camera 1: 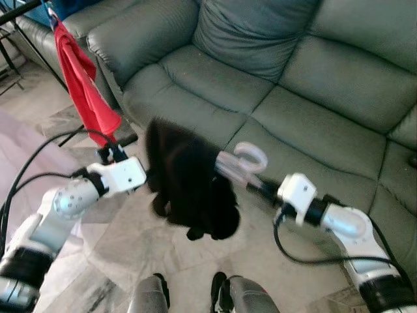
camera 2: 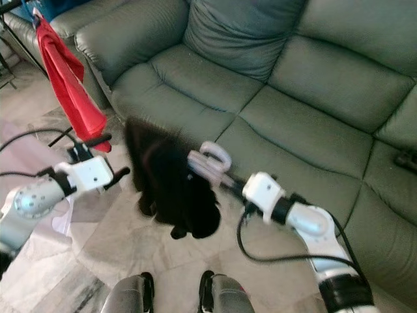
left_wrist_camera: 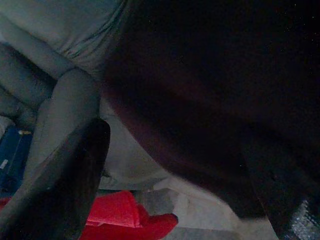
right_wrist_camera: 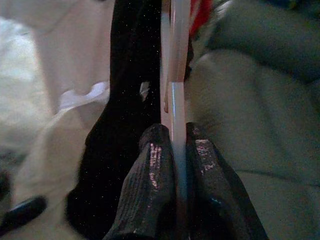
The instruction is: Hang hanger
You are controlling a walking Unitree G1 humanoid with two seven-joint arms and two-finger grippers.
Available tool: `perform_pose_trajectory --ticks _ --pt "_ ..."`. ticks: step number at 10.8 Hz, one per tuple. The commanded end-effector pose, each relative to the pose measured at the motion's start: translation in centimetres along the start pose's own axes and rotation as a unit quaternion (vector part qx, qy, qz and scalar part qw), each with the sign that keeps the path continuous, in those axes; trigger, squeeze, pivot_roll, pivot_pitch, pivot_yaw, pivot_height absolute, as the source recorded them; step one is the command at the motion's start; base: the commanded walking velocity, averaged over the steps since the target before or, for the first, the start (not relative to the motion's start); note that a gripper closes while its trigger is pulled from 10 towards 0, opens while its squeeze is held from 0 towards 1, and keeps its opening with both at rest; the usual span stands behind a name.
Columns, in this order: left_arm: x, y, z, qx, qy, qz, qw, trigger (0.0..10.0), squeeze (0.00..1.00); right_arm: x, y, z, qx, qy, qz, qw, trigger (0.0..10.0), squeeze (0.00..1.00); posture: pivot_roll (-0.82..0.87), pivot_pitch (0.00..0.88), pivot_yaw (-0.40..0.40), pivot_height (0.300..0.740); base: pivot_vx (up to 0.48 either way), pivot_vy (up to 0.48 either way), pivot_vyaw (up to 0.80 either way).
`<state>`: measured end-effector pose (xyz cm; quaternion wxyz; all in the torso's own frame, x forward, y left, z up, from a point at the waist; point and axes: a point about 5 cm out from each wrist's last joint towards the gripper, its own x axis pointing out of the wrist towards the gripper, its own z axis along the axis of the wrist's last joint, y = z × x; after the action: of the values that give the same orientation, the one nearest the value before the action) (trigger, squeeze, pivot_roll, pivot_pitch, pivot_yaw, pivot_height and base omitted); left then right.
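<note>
A pale pink plastic hanger [camera 1: 250, 158] carries a black garment [camera 1: 186, 182] and hangs in the air in front of me, over the floor before the sofa. My right gripper [right_wrist_camera: 177, 135] is shut on the hanger's bar, next to the hook [camera 2: 214, 156]. My left gripper [camera 2: 114, 156] is at the garment's left edge with its fingers [left_wrist_camera: 60, 185] spread open; the black cloth lies close before them. At the far left stands a clothes rack's dark rail [camera 1: 19, 10], and a red cloth [camera 1: 85, 85] hangs from it.
A large grey-green sofa [camera 1: 293, 85] spans the back and right. The rack's black legs [camera 1: 71, 135] and my arm cables [camera 1: 32, 163] run over the pale tiled floor [camera 1: 130, 248] at the left. My feet [camera 1: 195, 293] are at the bottom edge.
</note>
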<state>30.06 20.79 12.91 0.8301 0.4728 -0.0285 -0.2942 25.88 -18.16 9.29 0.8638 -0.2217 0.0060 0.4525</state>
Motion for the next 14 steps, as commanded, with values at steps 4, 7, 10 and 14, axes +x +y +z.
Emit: perform_pose_trajectory --ticks 4,7,10,14 --pt "0.7 -2.4 0.6 0.042 -0.042 -0.043 0.997 10.0 0.0 -0.6 0.2 -0.4 -0.017 0.013 0.06 0.998 10.0 0.0 0.01 0.186 -0.042 0.74 0.0 0.0 0.0" --pt "0.4 -3.7 0.5 0.033 -0.057 -0.096 0.993 7.3 0.0 -0.4 0.1 -0.3 -0.034 0.016 0.086 0.996 10.0 0.0 0.01 0.189 -0.046 0.74 0.0 0.0 0.0" --pt "1.0 -3.7 0.8 0.052 -0.076 -0.113 0.989 0.3 0.0 -0.2 0.4 -0.4 -0.047 0.025 0.131 0.99 10.0 0.0 0.01 0.19 -0.045 0.74 0.0 0.0 0.0" --pt "1.2 -5.5 1.2 0.048 -0.089 -0.199 0.975 0.0 0.0 -0.2 0.6 -1.1 -0.068 0.042 0.164 0.983 10.0 0.0 0.01 0.187 -0.042 0.74 0.0 0.0 0.0"
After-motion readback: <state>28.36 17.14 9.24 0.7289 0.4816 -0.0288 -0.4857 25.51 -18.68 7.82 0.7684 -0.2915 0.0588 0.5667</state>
